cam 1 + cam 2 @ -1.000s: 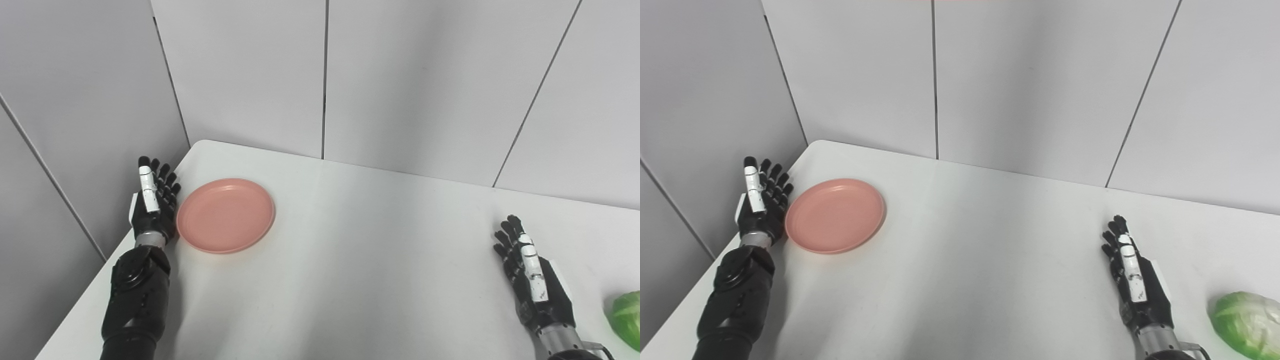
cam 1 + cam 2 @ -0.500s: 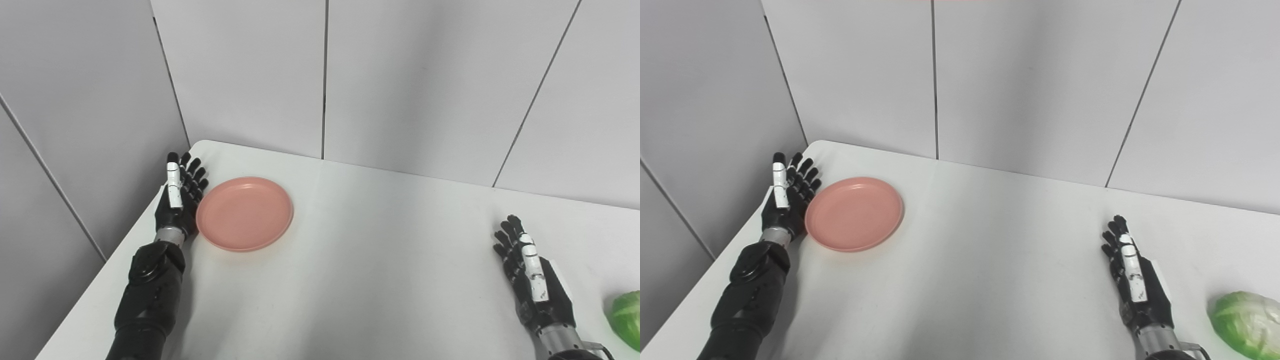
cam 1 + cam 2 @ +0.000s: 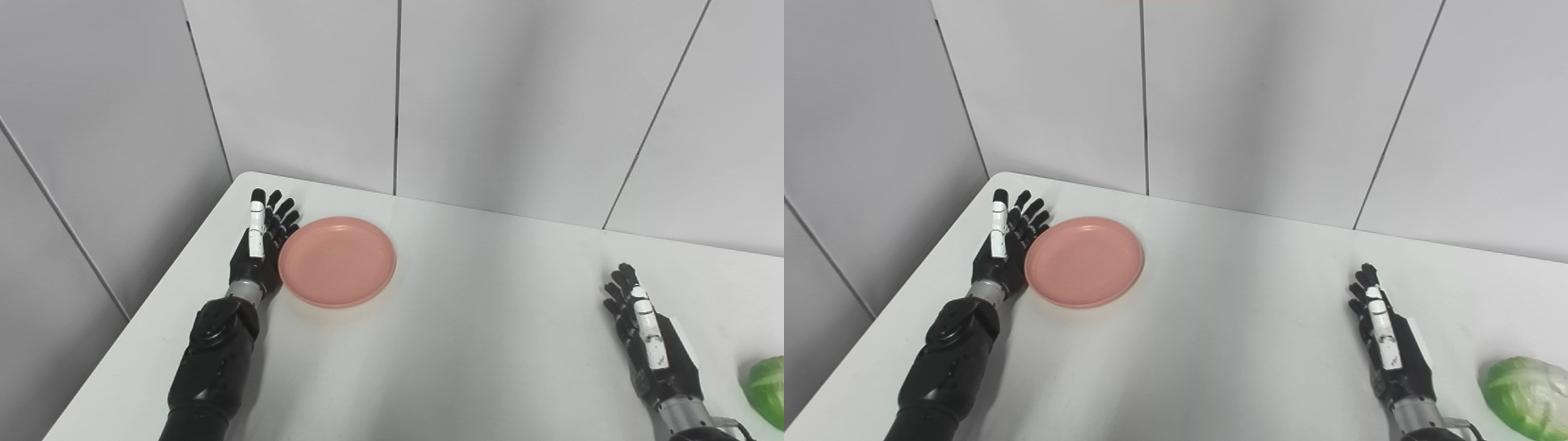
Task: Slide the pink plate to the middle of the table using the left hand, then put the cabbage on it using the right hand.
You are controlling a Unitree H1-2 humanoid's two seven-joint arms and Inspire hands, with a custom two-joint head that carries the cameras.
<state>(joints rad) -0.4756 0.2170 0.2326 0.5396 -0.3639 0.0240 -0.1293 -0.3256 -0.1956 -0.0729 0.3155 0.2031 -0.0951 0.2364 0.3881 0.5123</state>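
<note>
Nearest the camera, at the bottom right corner of the table (image 3: 1225,367), a green cabbage (image 3: 1522,397) lies on the white surface close to the front edge. Just to its left, apart from it, the right hand (image 3: 1390,352) rests edge-on with its fingers (image 3: 1366,288) straight and spread, pointing away toward the wall; it holds nothing and does not touch the cabbage.

On the left side the black forearm (image 3: 946,361) runs up from the bottom edge. Its left hand (image 3: 1001,257) stands on its edge on the table, palm turned toward the plate (image 3: 1084,260), fingers (image 3: 278,211) stretched out and a little apart, gripping nothing. The palm side of the hand lies right against the plate's left rim; whether it actually presses on it cannot be told for sure.

That pink plate sits flat and bare on the table's left half, left of the middle and toward the far edge, well apart from the cabbage and the right hand.

Beyond the table stand grey wall panels (image 3: 514,92) with dark vertical seams, meeting in a corner behind the left hand.
</note>
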